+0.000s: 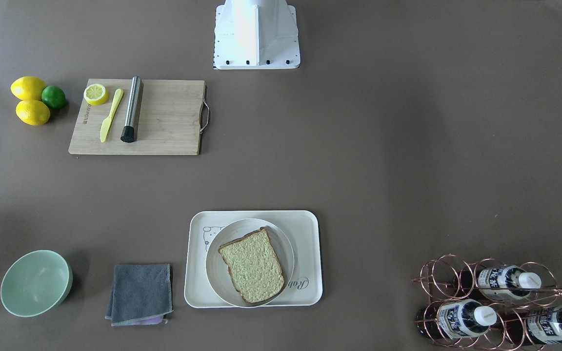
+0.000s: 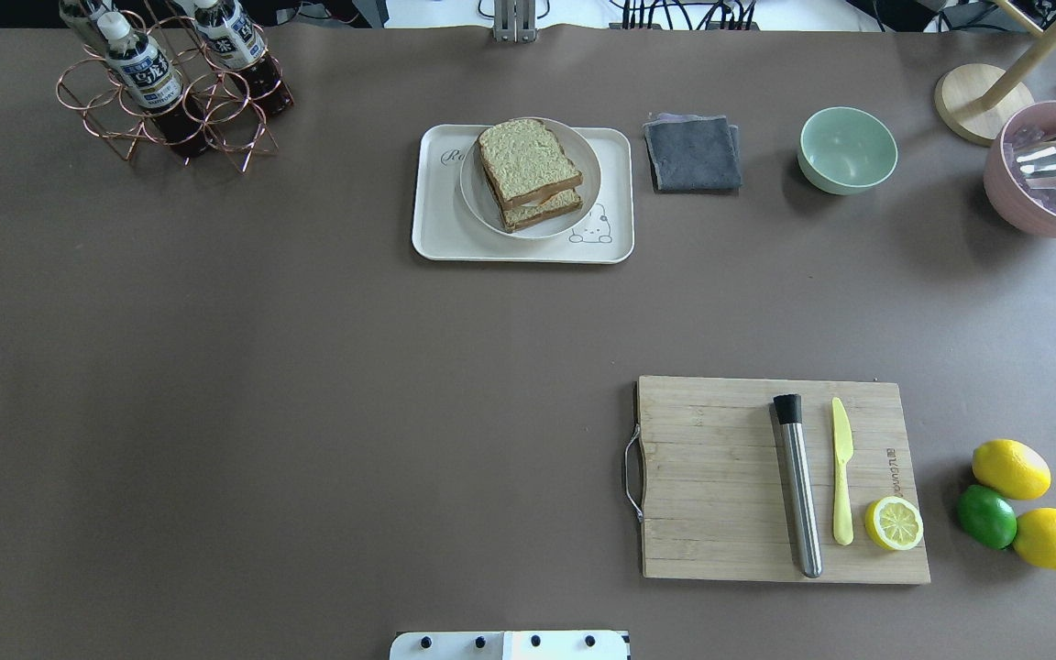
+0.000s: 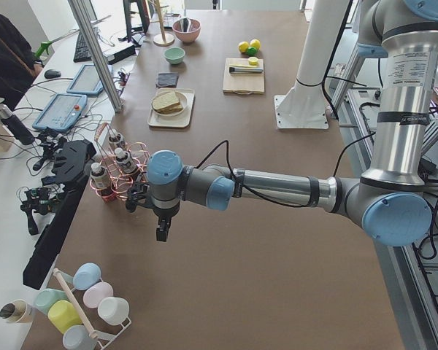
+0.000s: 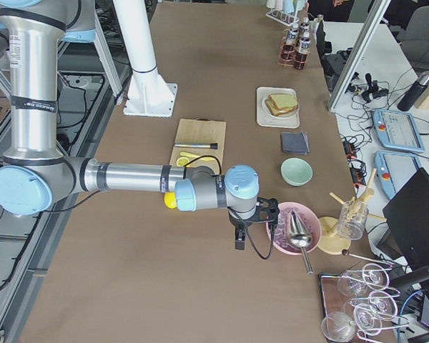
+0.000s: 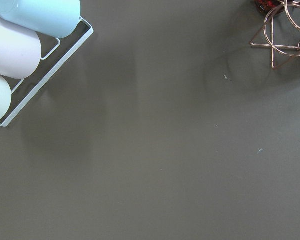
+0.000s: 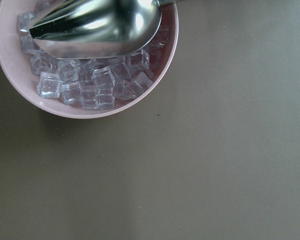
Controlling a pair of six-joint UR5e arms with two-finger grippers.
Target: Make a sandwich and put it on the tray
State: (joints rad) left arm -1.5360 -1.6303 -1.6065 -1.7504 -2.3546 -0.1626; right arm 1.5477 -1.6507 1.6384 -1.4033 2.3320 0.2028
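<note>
The sandwich (image 2: 528,174) is two stacked slices of speckled tan bread on a round white plate (image 2: 475,197). The plate stands on the cream tray (image 2: 441,234) at the table's far middle. The egg is hidden between the slices. From the front, only the top slice (image 1: 254,265) shows on the tray (image 1: 305,229). My left gripper (image 3: 163,230) hangs over bare table near the bottle rack, far from the tray. My right gripper (image 4: 239,239) hangs beside the pink ice bowl. Both grippers show only in the side views, so I cannot tell whether they are open or shut.
A wooden cutting board (image 2: 720,477) holds a steel muddler, a yellow knife and a lemon half, with lemons and a lime (image 2: 986,515) beside it. A grey cloth (image 2: 691,152), a green bowl (image 2: 847,149), the ice bowl (image 6: 85,107), a bottle rack (image 2: 170,82) and a cup rack (image 5: 20,45) line the edges.
</note>
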